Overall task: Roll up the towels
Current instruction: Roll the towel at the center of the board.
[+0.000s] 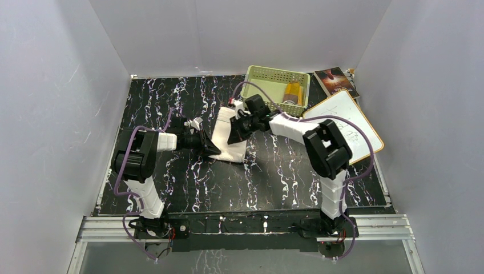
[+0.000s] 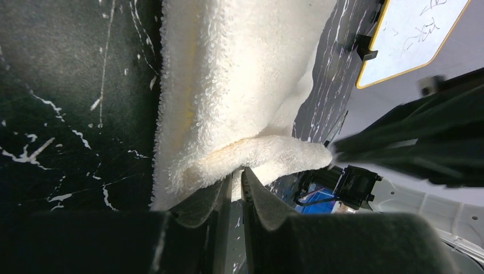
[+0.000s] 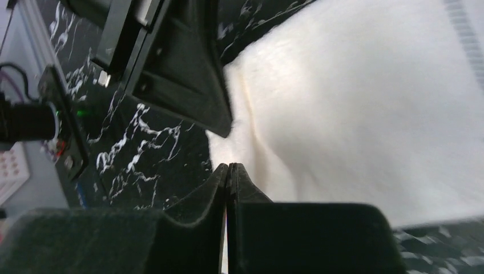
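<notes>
The cream-white towel [image 1: 233, 149] lies partly folded in the middle of the black marble table. My left gripper [image 1: 214, 150] is at its left edge, and in the left wrist view it [image 2: 242, 171] is shut on a raised fold of the towel [image 2: 228, 74]. My right gripper [image 1: 232, 138] is over the towel from the right. In the right wrist view it [image 3: 228, 166] is shut, with its tips at the towel's [image 3: 354, 97] edge and no cloth showing between them. A mustard-yellow and brown container [image 1: 293, 93] lies in the green basket.
The green basket [image 1: 268, 74] stands at the back, just behind my right arm. A white board with an orange rim [image 1: 348, 123] lies at the right, and a book [image 1: 335, 81] sits at the back right. White walls close in the table.
</notes>
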`<state>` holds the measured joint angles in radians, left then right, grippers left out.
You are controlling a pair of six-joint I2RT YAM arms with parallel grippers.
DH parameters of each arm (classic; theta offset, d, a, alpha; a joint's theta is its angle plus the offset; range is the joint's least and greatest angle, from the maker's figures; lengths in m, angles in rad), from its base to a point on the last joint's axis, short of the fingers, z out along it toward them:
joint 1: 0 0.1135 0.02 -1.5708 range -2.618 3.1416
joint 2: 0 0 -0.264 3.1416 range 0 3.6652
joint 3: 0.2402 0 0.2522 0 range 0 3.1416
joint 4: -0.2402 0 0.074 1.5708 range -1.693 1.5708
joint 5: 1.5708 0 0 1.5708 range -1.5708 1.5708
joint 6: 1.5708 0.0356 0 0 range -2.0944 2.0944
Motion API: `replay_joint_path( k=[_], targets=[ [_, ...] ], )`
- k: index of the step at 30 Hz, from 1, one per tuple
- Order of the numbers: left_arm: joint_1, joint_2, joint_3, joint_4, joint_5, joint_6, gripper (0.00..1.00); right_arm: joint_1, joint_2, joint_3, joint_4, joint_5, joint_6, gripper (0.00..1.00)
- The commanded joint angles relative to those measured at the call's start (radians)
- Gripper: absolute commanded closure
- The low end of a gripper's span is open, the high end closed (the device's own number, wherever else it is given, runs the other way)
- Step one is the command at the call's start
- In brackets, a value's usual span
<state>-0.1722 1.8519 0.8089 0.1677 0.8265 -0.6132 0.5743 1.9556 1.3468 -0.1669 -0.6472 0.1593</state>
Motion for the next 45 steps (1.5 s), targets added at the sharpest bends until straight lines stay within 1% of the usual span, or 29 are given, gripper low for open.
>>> replay_joint_path(
  k=[1,4,10,17,20,26,29,35,39,41,43,45],
  targets=[
    [-0.002,0.057,-0.040,-0.079,-0.173,0.055,0.88,0.032,0.083,0.183,-0.196,-0.210,-0.146,1.00],
    [-0.001,0.064,-0.035,-0.087,-0.176,0.058,0.91,0.049,0.154,0.282,-0.350,-0.244,-0.226,1.00],
    [-0.003,0.077,-0.027,-0.098,-0.181,0.066,0.94,0.069,0.282,0.420,-0.552,-0.268,-0.356,1.00],
    [-0.002,0.093,-0.011,-0.132,-0.186,0.084,0.96,0.069,0.356,0.477,-0.677,-0.228,-0.450,1.00],
    [-0.002,0.099,-0.010,-0.139,-0.189,0.087,0.96,0.055,0.359,0.459,-0.705,-0.216,-0.471,1.00],
    [-0.003,0.104,-0.015,-0.156,-0.198,0.097,0.96,-0.035,0.292,0.322,-0.643,-0.228,-0.468,1.00],
    [-0.003,0.113,-0.014,-0.158,-0.199,0.099,0.96,-0.062,0.257,0.273,-0.614,-0.217,-0.463,1.00],
    [-0.003,0.118,-0.011,-0.167,-0.197,0.103,0.97,-0.105,0.245,0.217,-0.597,-0.193,-0.455,1.00],
    [-0.002,0.117,-0.010,-0.168,-0.197,0.104,0.97,-0.119,0.169,0.189,-0.523,-0.133,-0.390,1.00],
    [-0.003,0.117,-0.010,-0.166,-0.196,0.104,0.97,-0.098,0.079,0.153,-0.449,-0.073,-0.344,0.88],
    [-0.003,0.116,-0.011,-0.165,-0.197,0.103,0.97,-0.042,-0.038,0.089,-0.363,0.072,-0.317,0.76],
    [-0.003,0.113,-0.012,-0.162,-0.196,0.102,0.97,0.035,-0.153,0.010,-0.254,0.237,-0.326,0.68]
  ],
)
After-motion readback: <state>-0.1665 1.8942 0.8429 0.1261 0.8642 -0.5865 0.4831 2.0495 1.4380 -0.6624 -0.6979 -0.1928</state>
